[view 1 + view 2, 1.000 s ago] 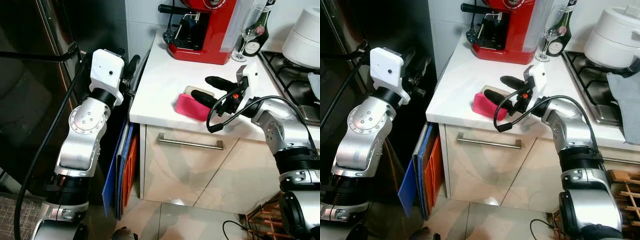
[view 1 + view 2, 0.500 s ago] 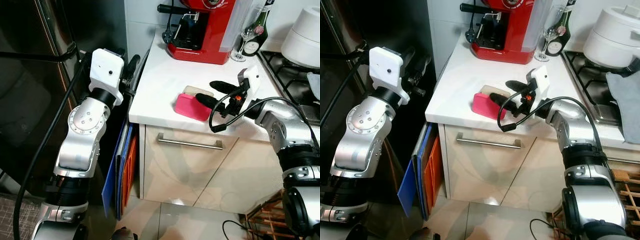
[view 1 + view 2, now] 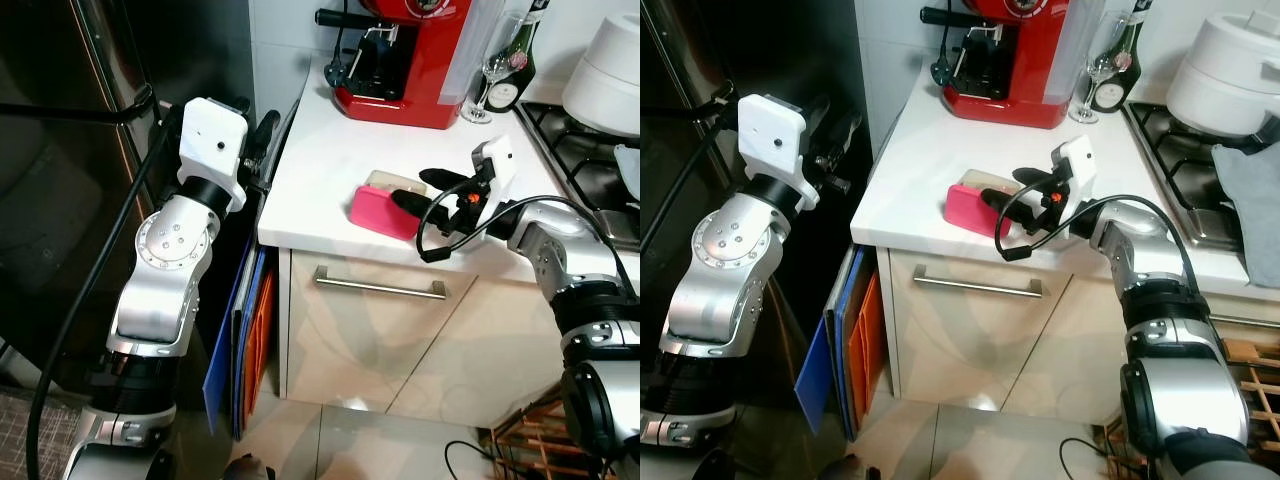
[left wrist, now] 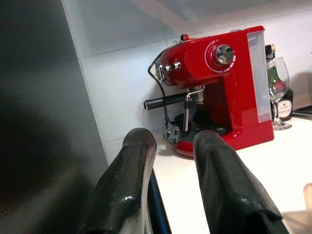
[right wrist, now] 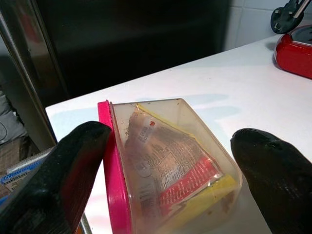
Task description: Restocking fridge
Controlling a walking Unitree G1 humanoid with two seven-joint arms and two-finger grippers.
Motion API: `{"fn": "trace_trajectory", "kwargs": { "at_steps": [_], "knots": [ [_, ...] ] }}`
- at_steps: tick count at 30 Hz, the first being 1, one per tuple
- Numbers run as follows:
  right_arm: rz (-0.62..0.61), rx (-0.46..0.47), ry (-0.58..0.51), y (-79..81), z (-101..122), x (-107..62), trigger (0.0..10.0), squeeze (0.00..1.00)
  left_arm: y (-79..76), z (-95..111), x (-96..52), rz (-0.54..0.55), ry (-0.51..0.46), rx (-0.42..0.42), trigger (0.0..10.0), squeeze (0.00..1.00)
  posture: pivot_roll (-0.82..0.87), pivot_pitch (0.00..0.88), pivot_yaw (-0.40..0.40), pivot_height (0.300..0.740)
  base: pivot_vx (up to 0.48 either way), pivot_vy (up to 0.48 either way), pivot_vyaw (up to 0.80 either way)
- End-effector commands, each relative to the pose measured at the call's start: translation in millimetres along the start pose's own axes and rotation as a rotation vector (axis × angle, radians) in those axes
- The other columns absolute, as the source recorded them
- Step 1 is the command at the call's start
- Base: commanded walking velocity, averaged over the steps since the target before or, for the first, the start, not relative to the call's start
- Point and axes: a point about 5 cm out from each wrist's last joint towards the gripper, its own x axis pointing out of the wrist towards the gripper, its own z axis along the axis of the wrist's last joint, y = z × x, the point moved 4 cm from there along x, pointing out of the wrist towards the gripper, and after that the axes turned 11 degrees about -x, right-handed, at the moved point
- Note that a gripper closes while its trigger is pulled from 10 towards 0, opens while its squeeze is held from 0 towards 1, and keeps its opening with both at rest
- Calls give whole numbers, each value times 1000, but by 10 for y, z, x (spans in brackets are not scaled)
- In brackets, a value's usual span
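Right now my right pincer is spread wide around the box — one finger by its pink lid, the other past its clear far end, neither clearly touching it. That box lies on its side near the front edge of the white desk, lid facing that edge, and through its clear wall I see a red and yellow packet.

My left pincer is raised beside the desk's left edge, by the dark fridge, its two fingers a little apart and holding nothing. It points toward the red coffee machine at the back of the desk.

Next to that machine stand a wine glass and a dark bottle. A white pot sits on the hob at the right. Under the desk is a drawer with a metal handle — blue and orange boards lean in the gap beside it.
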Motion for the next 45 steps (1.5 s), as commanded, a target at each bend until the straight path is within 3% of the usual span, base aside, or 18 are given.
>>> {"fn": "trace_trajectory", "kwargs": {
  "at_steps": [1, 23, 24, 25, 32, 36, 45],
  "knots": [
    [3, 10, 9, 1, 1, 39, 10000, 0, -40, 8, -10, -12, 1, 0, 10000, 0, 139, 0, -28, 740, 0, 0, 0],
    [16, 61, 85, 71, -233, 88, 10000, 0, -20, -2, -25, -1, 7, 5, 10000, 0, 149, 0, -38, 740, 0, 0, 0],
    [17, 62, 93, 79, -255, 90, 6549, 0, -19, -2, -24, 0, 7, 5, 10000, 0, 152, 0, -39, 740, 0, 0, 0],
    [17, 63, 97, 84, -270, 91, 0, 0, -18, -2, -23, 0, 7, 5, 10000, 0, 152, 0, -39, 740, 0, 0, 0],
    [8, 96, 140, 164, -444, 119, 0, 0, -13, 2, -22, -2, 6, 5, 10000, 0, 153, 0, -36, 740, 0, 0, 0],
    [-45, 187, 77, 166, -455, 159, 0, 0, -25, 5, -13, -8, 5, 6, 10000, 0, 152, 0, -33, 740, 0, 0, 0],
    [-104, 277, -4, 166, -462, 192, 0, 0, -44, 9, 9, -19, 1, 7, 10000, 0, 148, 0, -29, 740, 0, 0, 0]
  ]
}}
